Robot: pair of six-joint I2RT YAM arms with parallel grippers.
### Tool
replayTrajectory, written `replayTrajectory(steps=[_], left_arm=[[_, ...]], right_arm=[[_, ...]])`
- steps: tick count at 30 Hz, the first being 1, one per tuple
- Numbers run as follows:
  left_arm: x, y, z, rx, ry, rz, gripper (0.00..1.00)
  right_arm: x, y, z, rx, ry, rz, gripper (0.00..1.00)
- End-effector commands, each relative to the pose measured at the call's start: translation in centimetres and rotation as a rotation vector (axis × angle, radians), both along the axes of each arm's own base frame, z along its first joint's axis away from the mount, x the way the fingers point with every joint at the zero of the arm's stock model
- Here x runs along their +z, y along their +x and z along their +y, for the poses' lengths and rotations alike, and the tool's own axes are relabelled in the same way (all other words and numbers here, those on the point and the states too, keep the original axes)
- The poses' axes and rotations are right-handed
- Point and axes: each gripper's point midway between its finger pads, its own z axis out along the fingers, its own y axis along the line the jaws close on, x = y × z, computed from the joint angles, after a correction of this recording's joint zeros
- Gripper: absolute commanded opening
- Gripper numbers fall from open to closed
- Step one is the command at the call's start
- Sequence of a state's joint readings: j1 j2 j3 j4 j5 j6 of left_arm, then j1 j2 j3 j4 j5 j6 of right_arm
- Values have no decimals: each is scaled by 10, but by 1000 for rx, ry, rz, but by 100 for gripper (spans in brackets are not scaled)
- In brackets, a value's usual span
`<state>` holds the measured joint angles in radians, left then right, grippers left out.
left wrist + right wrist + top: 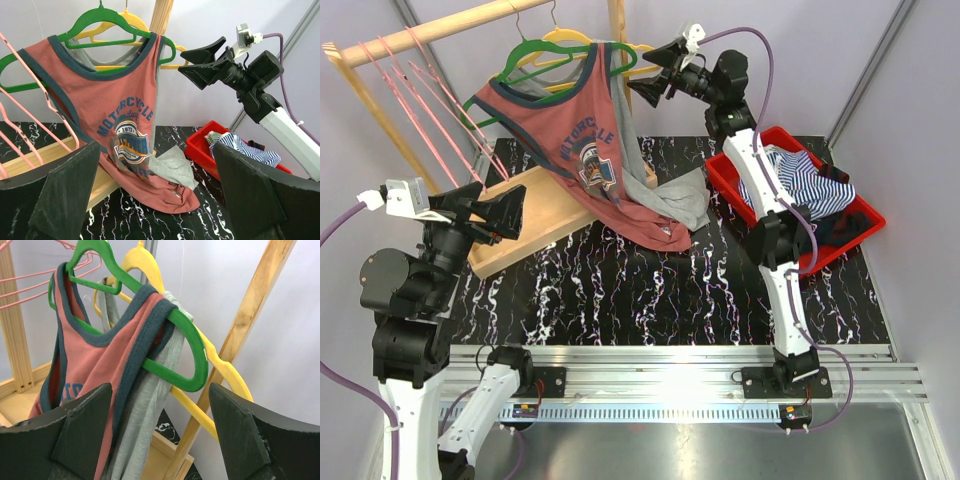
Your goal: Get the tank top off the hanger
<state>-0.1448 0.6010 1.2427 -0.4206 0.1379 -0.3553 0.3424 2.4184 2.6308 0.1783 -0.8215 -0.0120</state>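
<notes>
Left hand (516,212): nearest us, high at the left of the bench (620,300), jaws spread wide, holding nothing, pointed toward the rack.
Bench clutter: a red bin (855,232) at the right with a striped garment (800,180) heaped in it.
Tank top (585,150): red with dark trim, both straps hooked over the green hanger (520,65), hem trailing past the rack's wooden base (535,228) onto the bench beside a grey garment (680,200).
Right hand (642,86): up high by the hanger's right shoulder, jaws wide and empty, strap just ahead of them.
Step in hand: lining up on the strap, I'd say.
Next move: pinch that strap where it crosses the hanger arm, then lift it off the end.
Far back: a yellow hanger (150,270) behind the green one, pink hangers (430,90) at the left.
</notes>
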Motion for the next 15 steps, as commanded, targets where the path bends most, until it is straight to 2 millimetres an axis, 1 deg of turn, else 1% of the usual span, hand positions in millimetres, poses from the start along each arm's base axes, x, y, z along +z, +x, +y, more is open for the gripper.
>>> replayTrajectory(steps=[1,3,5,6,7,9,10,11,15], left_arm=[[10,-4,4,21,-1,-40,99],[9,-3,4,19,-2,-38,99],[10,-2,4,18,-4,-37,99],[10,-3,3,15,-3,-38,99],[11,-2,3,15,-4,-37,99],[9,-1,2,10,-5,-30,99],[11,-1,1,8,-8,-33,99],[10,-1,1,7,-10,-32,99],[10,2,0,2,-19,-28,99]], right_arm=[[4,6,2,-36,11,-45,85],[4,8,3,-36,20,-50,85],[-3,13,6,-39,30,-45,85],[-1,12,7,-35,39,-46,84],[-6,15,9,-37,42,-41,84],[-5,17,10,-45,54,-50,84],[-8,18,11,-35,65,-27,84],[-5,16,11,-32,72,-40,84],[-3,14,16,-20,88,-56,84]])
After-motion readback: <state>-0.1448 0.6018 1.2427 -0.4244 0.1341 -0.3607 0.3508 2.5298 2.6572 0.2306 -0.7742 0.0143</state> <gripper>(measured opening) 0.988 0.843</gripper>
